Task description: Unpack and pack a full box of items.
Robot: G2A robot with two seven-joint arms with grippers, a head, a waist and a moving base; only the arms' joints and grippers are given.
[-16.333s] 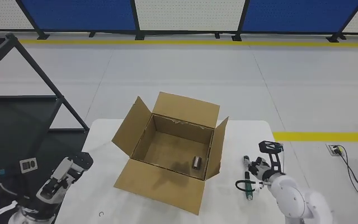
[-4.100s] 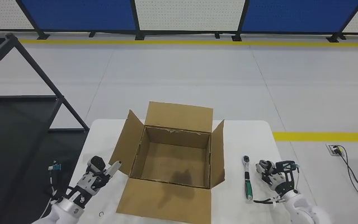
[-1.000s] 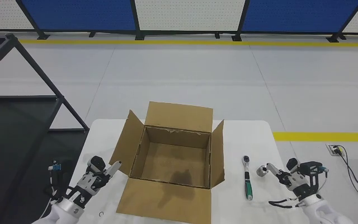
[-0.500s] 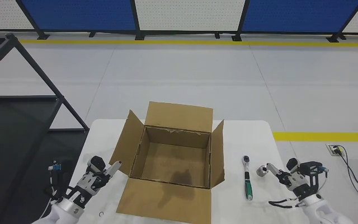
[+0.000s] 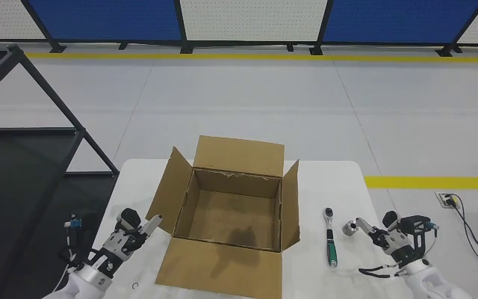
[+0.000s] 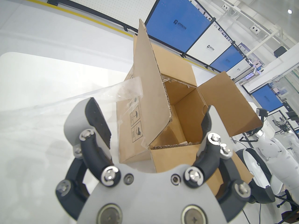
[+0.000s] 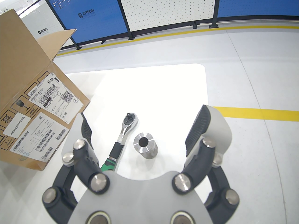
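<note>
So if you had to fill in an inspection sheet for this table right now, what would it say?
Surface: white table, rounded corners.
Job's things: open cardboard box, flaps up, nothing seen inside; ratchet and metal socket rest apart on the table at the right arm's side of it.
Clutter: small ring near the table's front edge; tape strip on a box flap.
Grippers: left gripper open, facing the box; right gripper open, facing the socket; both hold nothing.
Cables: cable at a floor outlet.
Surroundings: blue and white panels, yellow floor lines.

On the table (image 5: 328, 179), the ratchet (image 5: 329, 238) lies right of the box (image 5: 231, 213), the socket (image 5: 348, 227) just beyond it.
</note>
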